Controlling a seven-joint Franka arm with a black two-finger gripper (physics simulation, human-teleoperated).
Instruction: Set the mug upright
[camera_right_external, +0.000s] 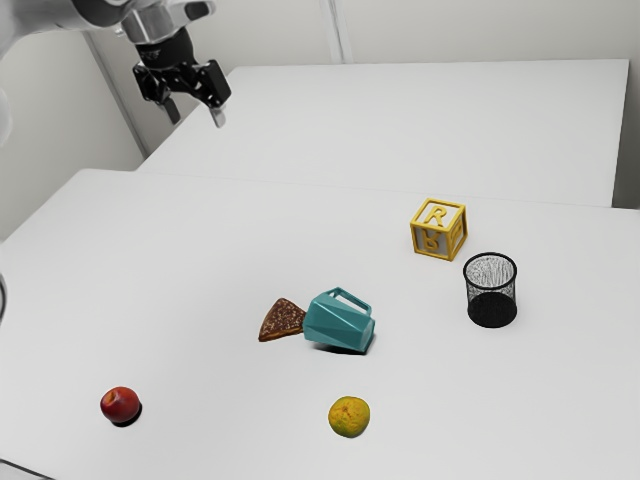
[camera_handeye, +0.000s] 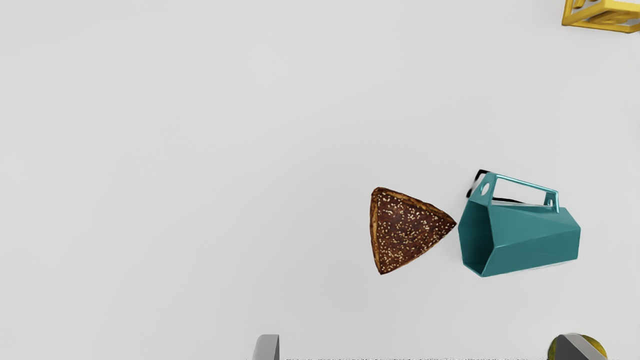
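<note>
The teal mug (camera_right_external: 338, 322) lies on its side on the table, its mouth facing the brown pastry wedge in both views. In the wrist view the mug (camera_handeye: 535, 240) shows its open end and its angular handle. My gripper (camera_right_external: 195, 115) hangs high above the table at the exterior view's upper left, well away from the mug. The gripper (camera_handeye: 417, 347) is open in the wrist view, its two fingers wide apart with nothing held between them.
A pastry wedge (camera_right_external: 283, 320) lies right by the mug's mouth. Around them are a yellow-edged letter block (camera_right_external: 438, 230), a black mesh cup (camera_right_external: 491, 290), a yellow-green fruit (camera_right_external: 349, 416) and a red fruit (camera_right_external: 121, 404), all on the white table (camera_right_external: 220, 240).
</note>
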